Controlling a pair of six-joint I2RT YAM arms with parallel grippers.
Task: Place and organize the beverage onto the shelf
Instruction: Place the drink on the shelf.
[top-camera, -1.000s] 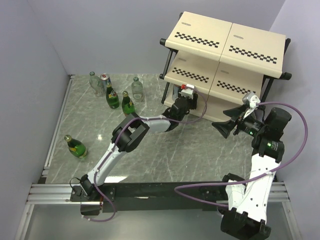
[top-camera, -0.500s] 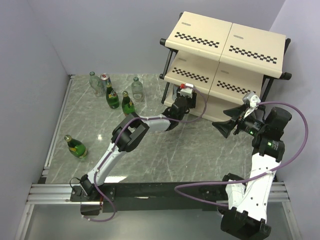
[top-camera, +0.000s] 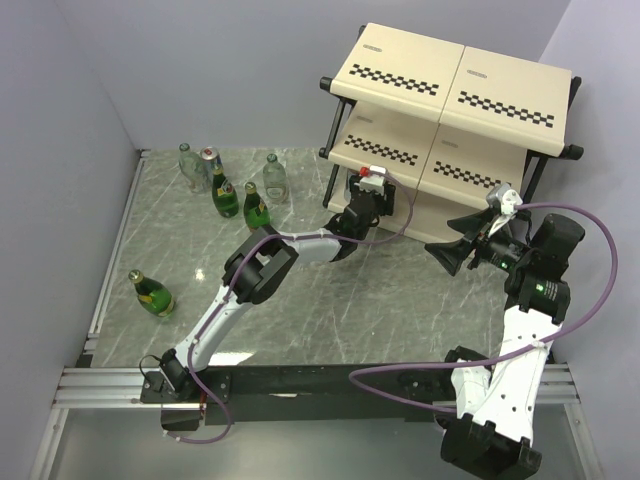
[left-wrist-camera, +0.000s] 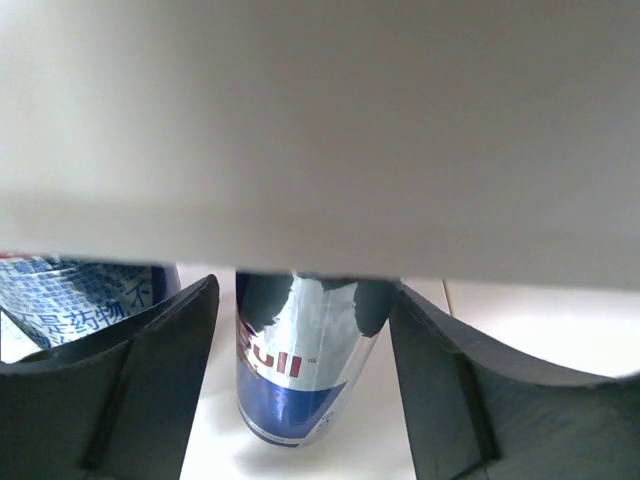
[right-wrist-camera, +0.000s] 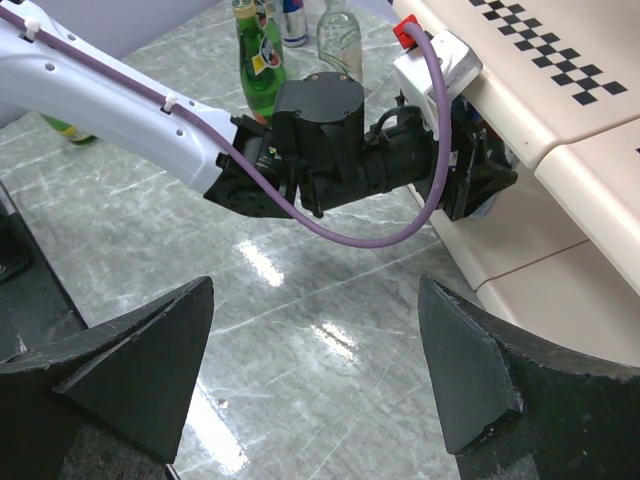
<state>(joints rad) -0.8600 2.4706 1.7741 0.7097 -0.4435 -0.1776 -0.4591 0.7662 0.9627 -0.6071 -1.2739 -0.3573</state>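
Observation:
A silver-and-blue can (left-wrist-camera: 295, 360) stands upright on the shelf's (top-camera: 455, 80) bottom board, under the middle board (left-wrist-camera: 320, 130). My left gripper (left-wrist-camera: 303, 300) straddles it, open, with a gap showing on each side of the can. Another blue-printed can (left-wrist-camera: 80, 290) stands just left of the left finger. In the top view the left gripper (top-camera: 372, 195) reaches in under the rack. My right gripper (right-wrist-camera: 315, 330) hangs open and holds nothing above the marble floor in front of the shelf. Green bottles (top-camera: 225, 195), clear bottles (top-camera: 275, 178) and a can (top-camera: 209, 156) stand at the far left.
One green bottle (top-camera: 152, 293) stands alone near the left rail. The left arm (right-wrist-camera: 150, 110) and its purple cable (right-wrist-camera: 380, 235) stretch across the floor in front of the right gripper. The shelf's black frame (top-camera: 335, 130) borders the opening.
The left gripper's jaws have spread apart off the can, which stays standing on the bottom board. Both arms keep their places.

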